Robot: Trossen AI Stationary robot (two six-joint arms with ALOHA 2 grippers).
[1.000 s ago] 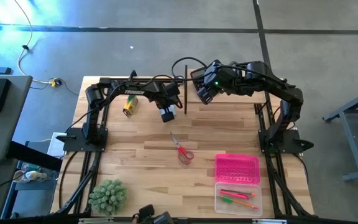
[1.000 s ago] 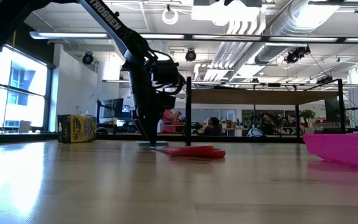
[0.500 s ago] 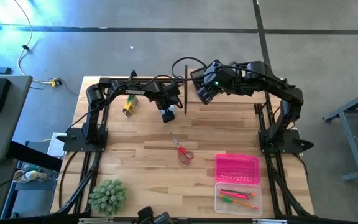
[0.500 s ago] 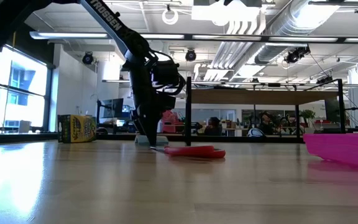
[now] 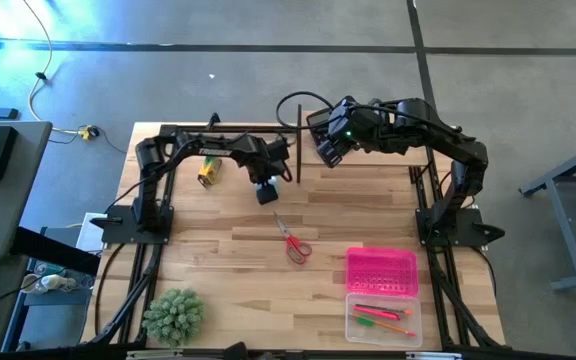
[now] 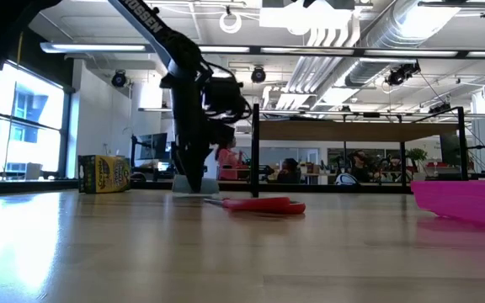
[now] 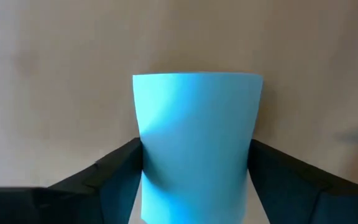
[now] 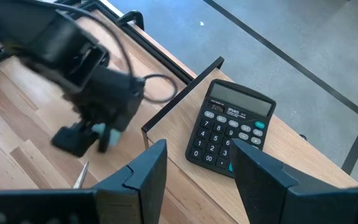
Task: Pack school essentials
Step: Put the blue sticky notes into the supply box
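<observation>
My left gripper (image 5: 265, 191) is over the middle of the table, shut on the light-blue square notepad (image 7: 197, 137), which also shows in the low view (image 6: 194, 183). The red-handled scissors (image 5: 290, 238) lie flat on the wood just nearer than that gripper. A red pen, orange pencils and a small green item lie in the clear box (image 5: 383, 318) by the near right corner. My right gripper (image 8: 194, 171) waits open, raised at the far edge over the black calculator (image 8: 232, 130). My left gripper pinches the notepad between its two fingers (image 7: 120, 171), one on each opposite side edge (image 7: 143, 155). It comes from above, pointing down. The pad is tilted between the fingers; whether it is clear of the table I cannot tell.
A pink mesh tray (image 5: 380, 270) sits next to the clear box. A green spiky plant (image 5: 174, 313) stands at the near left corner and a yellow box (image 5: 208, 168) at the far left. Bare wood lies between plant and scissors.
My left gripper, holding the notepad, has moved a little toward the near edge and slightly left, and has risen a bit in the low view. The scissors have stayed in place.
</observation>
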